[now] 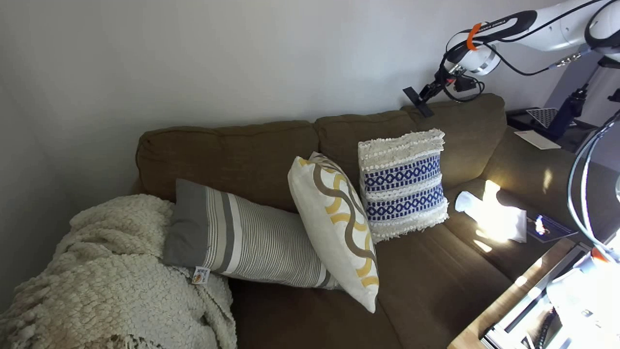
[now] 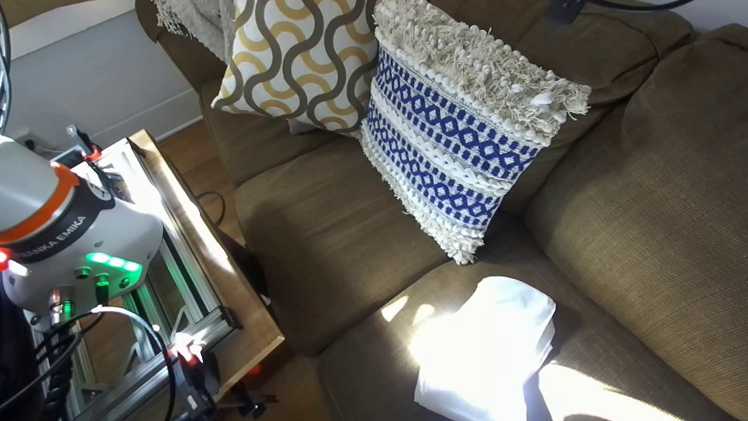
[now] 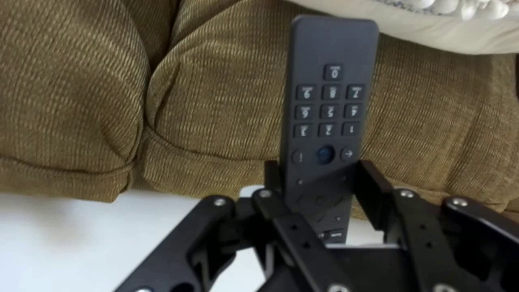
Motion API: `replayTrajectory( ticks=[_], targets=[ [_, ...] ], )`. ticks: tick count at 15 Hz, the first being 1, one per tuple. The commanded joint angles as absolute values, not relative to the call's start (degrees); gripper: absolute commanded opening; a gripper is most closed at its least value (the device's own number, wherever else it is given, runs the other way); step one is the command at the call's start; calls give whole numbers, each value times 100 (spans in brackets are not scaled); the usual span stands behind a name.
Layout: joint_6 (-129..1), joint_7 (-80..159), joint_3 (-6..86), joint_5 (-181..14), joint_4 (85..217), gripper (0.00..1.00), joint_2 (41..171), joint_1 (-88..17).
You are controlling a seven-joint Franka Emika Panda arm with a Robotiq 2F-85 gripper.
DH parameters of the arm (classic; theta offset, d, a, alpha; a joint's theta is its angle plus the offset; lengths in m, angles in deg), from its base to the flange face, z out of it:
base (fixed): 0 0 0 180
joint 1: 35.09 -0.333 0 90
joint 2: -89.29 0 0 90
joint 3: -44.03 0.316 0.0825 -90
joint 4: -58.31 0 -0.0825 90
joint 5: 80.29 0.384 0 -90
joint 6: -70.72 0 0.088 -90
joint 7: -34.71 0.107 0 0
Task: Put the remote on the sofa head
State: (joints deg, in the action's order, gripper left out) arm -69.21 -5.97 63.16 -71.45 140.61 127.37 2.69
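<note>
The remote (image 3: 330,101) is a slim black handset with number keys, seen face-on in the wrist view. My gripper (image 3: 318,178) is shut on its long sides, one finger on each side, and the lower end is partly hidden by the gripper. In an exterior view the gripper (image 1: 426,95) holds the remote (image 1: 415,99) tilted at the sofa head (image 1: 363,118), near the right-hand back cushion. The sofa head (image 3: 219,174) lies behind the remote in the wrist view. I cannot tell whether the remote touches it. In an exterior view a dark end of the remote (image 2: 565,9) shows at the top edge.
A blue-and-white fringed pillow (image 1: 403,186) leans on the backrest below the gripper. A yellow-patterned pillow (image 1: 339,228), a striped pillow (image 1: 261,240) and a cream blanket (image 1: 121,271) lie further left. The wall (image 1: 242,63) stands right behind the sofa. A white cloth (image 2: 491,351) lies on the seat.
</note>
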Motion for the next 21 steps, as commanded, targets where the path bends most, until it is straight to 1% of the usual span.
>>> replayTrajectory(
  ticks=[1, 4, 7, 8, 9, 10, 11, 15, 18, 21],
  targets=[
    [-5623, 572, 5207, -7275, 12825, 25, 13253, -827],
    [-4281, 1242, 4748, -7240, 11922, 25, 13684, -1260],
    [-2894, 1536, 4768, -7239, 11045, 25, 14222, -1267],
    [-2700, 1787, 4676, -7285, 10781, 25, 14384, -1332],
    [-3243, 1429, 4794, -7207, 11658, 50, 13848, -1277],
    [-3038, 1559, 4767, -7229, 11415, 50, 14011, -1285],
    [-2975, 1609, 4747, -7235, 11259, 25, 14125, -1289],
    [-3851, 2119, 4430, -7653, 10820, 25, 14471, -1554],
    [-3962, 2190, 4262, -7744, 10250, 25, 14858, -1657],
    [-4127, 2000, 4317, -7729, 9714, 25, 15210, -1712]
  ],
)
